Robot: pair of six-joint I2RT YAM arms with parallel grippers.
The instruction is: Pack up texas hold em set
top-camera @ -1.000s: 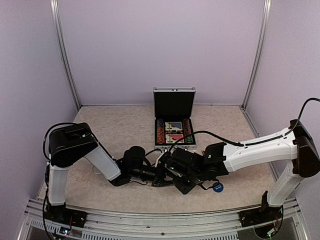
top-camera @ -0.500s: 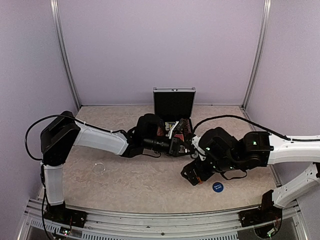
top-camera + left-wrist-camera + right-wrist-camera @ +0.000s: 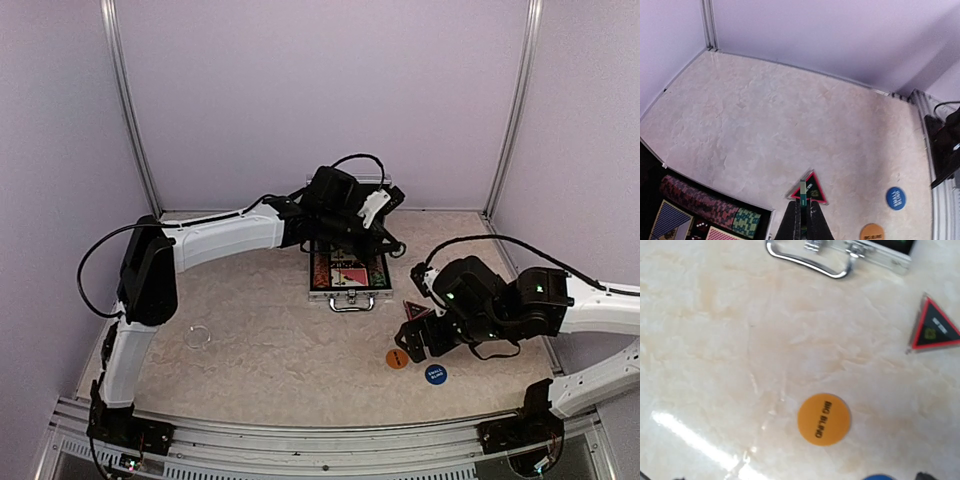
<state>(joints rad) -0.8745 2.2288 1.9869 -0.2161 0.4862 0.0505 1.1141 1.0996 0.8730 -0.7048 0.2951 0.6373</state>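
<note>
Triangular marker (image 3: 416, 309) near briefcase (image 3: 330, 293) corner

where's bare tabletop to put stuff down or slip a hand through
Bare from the case to the left wall, save a small clear ring. Crowded right of the case: triangular marker, orange disc, blue disc, right claw.

- A robotics lab test cell.
- Plain lilac walls (image 3: 320, 90) and aluminium corner posts (image 3: 128, 120) box in a beige marbled table (image 3: 250, 340).
- The left arm (image 3: 220, 240) and right arm (image 3: 600, 305) rise from a metal rail (image 3: 300, 435) at the near edge.
</note>
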